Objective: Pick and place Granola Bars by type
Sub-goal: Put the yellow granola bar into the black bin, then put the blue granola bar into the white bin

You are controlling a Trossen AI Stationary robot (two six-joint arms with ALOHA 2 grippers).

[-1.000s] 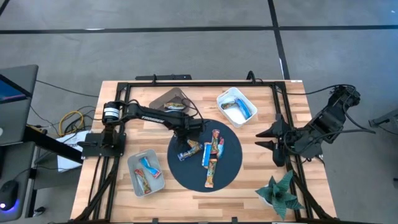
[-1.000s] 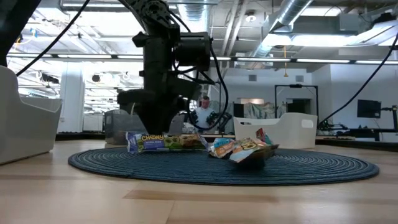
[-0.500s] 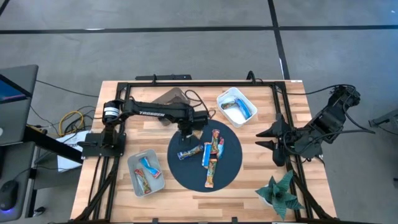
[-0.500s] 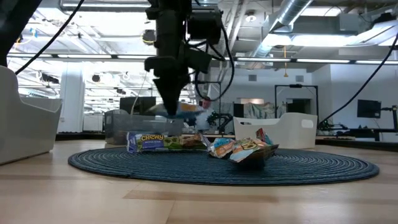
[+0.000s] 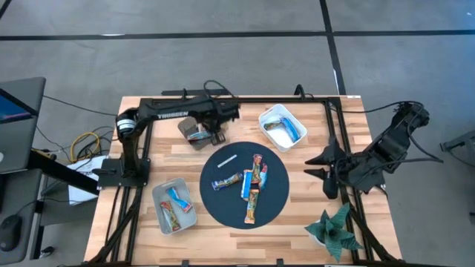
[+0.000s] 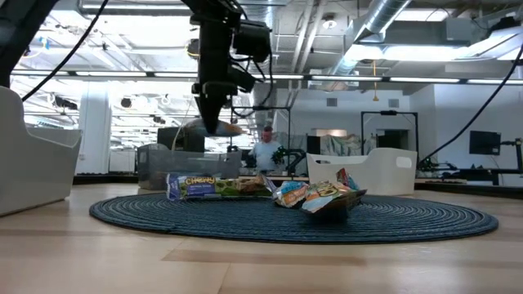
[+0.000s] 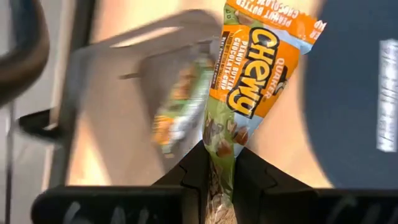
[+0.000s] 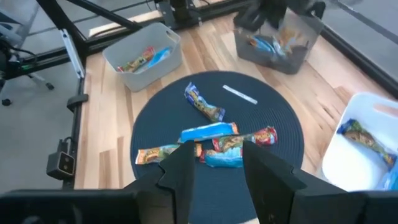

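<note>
Left edge of table (image 5: pixel 297 233): near-left white bin (image 5: pixel 174 206) with two bars in it, one blue, one orange-brown. Left arm base sits at the left side, arm reaching across the far edge.

Left gripper (image 5: pixel 210 133) hangs over the dark grey bin (image 5: pixel 194 129) at the far left-centre — clenched on an orange-wrapped granola bar (image 7: pixel 249 87), pinched by its lower end between the fingers, bar standing up past them in the left wrist view. Low view shows this gripper (image 6: pixel 211 122) raised well above the mat with the bar at its tip. Grey bin already has bars inside (image 8: pixel 267 43).

Centre: round dark blue mat (image 5: pixel 243 188). On it a thin white stick (image 5: pixel 225 160) toward the far-left part, then a blue bar (image 5: pixel 226 181) lying crosswise, then a cluster of bars (image 5: pixel 254 182) — red, blue, orange-brown — overlapping or touching, one long one pointing toward the near edge.

Right of mat, far side: white bin (image 5: pixel 282 127) with blue and other bars in it.

Right arm waits at the right table edge, right gripper (image 5: pixel 320 165) off the mat, fingers apart, holding nothing; the right wrist view looks across the mat between them.

Near-right corner: green plant decoration (image 5: pixel 334 228).

Low view, background room: a person (image 6: pixel 263 151) far behind the table.
</note>
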